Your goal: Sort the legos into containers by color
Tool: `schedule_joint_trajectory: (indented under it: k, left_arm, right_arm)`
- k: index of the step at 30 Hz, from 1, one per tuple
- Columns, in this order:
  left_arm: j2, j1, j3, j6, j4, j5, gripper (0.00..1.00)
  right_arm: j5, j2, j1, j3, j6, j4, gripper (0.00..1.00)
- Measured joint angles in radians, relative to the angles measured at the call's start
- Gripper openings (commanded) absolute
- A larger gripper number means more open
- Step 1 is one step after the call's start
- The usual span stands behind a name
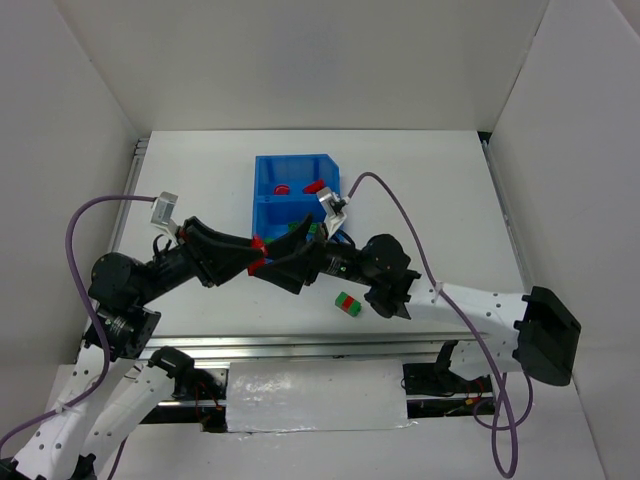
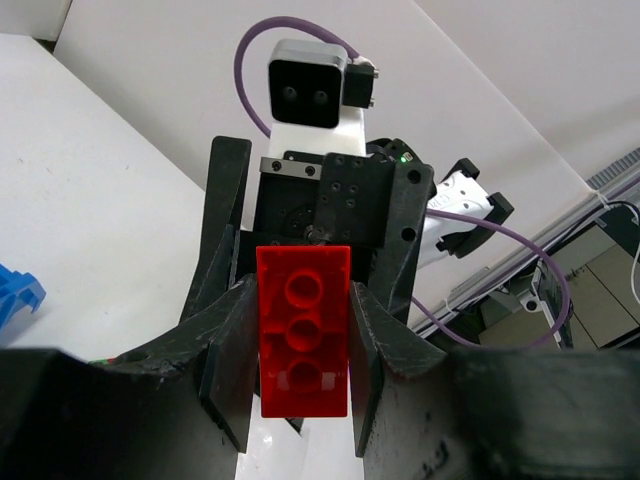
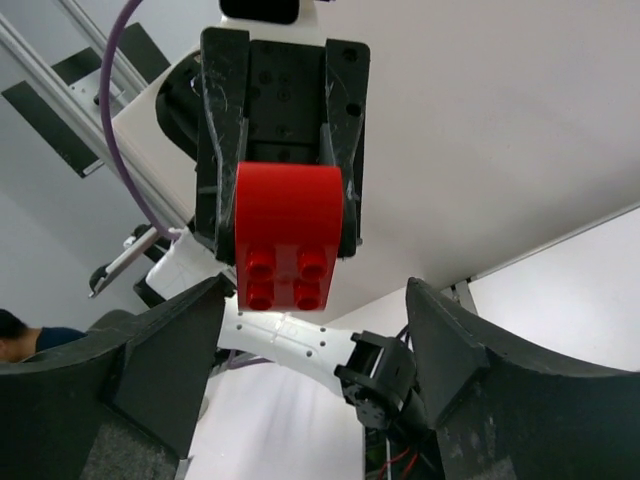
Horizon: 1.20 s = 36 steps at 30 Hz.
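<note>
White surface (image 1: pixel 430 200) below: left tool (image 1: pixel 257 255) clamps red brick (image 2: pixel 303 330), long axis lying crosswise to right tool (image 3: pixel 315 290), jaws apart, directly opposite.

White wall panels (image 1: pixel 300 60) enclose the white table (image 1: pixel 430 190) at the back and both sides. An aluminium rail (image 1: pixel 300 346) runs along the near edge, next to a wrinkled white sheet (image 1: pixel 315 395). A dark-haired person (image 3: pixel 14 328) appears in the right wrist view.

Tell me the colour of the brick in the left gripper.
Red; the brick shows best in the left wrist view.
</note>
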Motion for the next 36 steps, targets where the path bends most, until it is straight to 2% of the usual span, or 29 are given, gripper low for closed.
schedule_joint_trajectory:
  k: [3, 5, 8, 9, 10, 11, 12, 13, 14, 15, 16, 17, 21, 24, 27, 30, 34, 35, 36]
  left_arm:
    - [0.000, 0.000, 0.000, -0.001, 0.009, 0.007, 0.00]
    - [0.000, 0.000, 0.000, -0.001, 0.009, 0.010, 0.00]
    - [0.000, 0.000, 0.000, 0.000, 0.011, 0.010, 0.00]
    - [0.000, 0.000, 0.000, 0.002, 0.009, 0.010, 0.00]
    - [0.000, 0.004, 0.000, 0.004, 0.012, 0.016, 0.00]
    - [0.000, 0.005, 0.000, 0.005, 0.021, 0.014, 0.00]
    - [-0.002, 0.006, 0.000, 0.006, 0.024, 0.014, 0.00]
    - [-0.002, 0.006, 0.000, 0.006, 0.027, 0.017, 0.04]
    - [-0.002, 0.007, 0.000, 0.007, 0.027, 0.015, 0.31]
    - [-0.002, 0.007, 0.000, 0.007, 0.027, 0.015, 0.51]
    - [-0.002, 0.007, 0.001, 0.013, 0.022, 0.014, 0.92]
    - [-0.002, 0.006, 0.011, 0.031, 0.000, 0.003, 0.99]
    - [0.033, 0.003, 0.169, 0.130, -0.251, -0.127, 0.99]
    - [0.081, 0.003, 0.394, 0.219, -0.492, -0.367, 0.99]
    - [0.088, 0.003, 0.525, 0.277, -0.674, -0.628, 0.99]
    - [0.021, 0.004, 0.498, 0.327, -0.788, -0.794, 1.00]
    - [-0.062, 0.004, 0.319, 0.409, -0.855, -0.840, 1.00]
    - [-0.074, 0.004, 0.272, 0.429, -0.863, -0.840, 1.00]
    - [-0.081, 0.004, 0.230, 0.450, -0.875, -0.840, 0.99]
  right_arm:
    - [-0.008, 0.021, 0.001, 0.032, 0.006, 0.000, 0.73]
    - [-0.014, 0.032, 0.003, 0.048, 0.010, 0.000, 0.65]
    - [-0.029, 0.045, 0.005, 0.061, 0.017, 0.003, 0.47]
    - [-0.038, 0.049, 0.006, 0.063, 0.022, 0.010, 0.16]
    - [-0.043, 0.054, 0.006, 0.066, 0.034, 0.014, 0.01]
    - [-0.049, 0.058, 0.006, 0.067, 0.045, 0.022, 0.00]
    - [-0.052, 0.061, 0.006, 0.071, 0.053, 0.024, 0.00]
    - [-0.054, 0.063, 0.006, 0.072, 0.056, 0.030, 0.00]
    - [-0.058, 0.063, 0.006, 0.072, 0.056, 0.035, 0.00]
    - [-0.058, 0.063, 0.006, 0.072, 0.057, 0.036, 0.00]
    - [-0.058, 0.063, 0.006, 0.072, 0.057, 0.036, 0.00]
    - [-0.055, 0.063, 0.006, 0.070, 0.051, 0.032, 0.00]
    - [0.007, 0.045, -0.005, 0.056, 0.015, -0.086, 0.00]
    - [0.108, 0.051, -0.072, 0.096, -0.014, -0.291, 0.00]
    - [0.225, 0.172, -0.201, 0.281, -0.033, -0.547, 0.00]
    - [0.345, 0.385, -0.312, 0.557, -0.054, -0.752, 0.04]
    - [0.471, 0.673, -0.396, 0.904, -0.097, -0.977, 0.18]
    - [0.489, 0.711, -0.405, 0.948, -0.109, -1.023, 0.39]
    - [0.504, 0.795, -0.418, 1.038, -0.122, -1.069, 0.51]
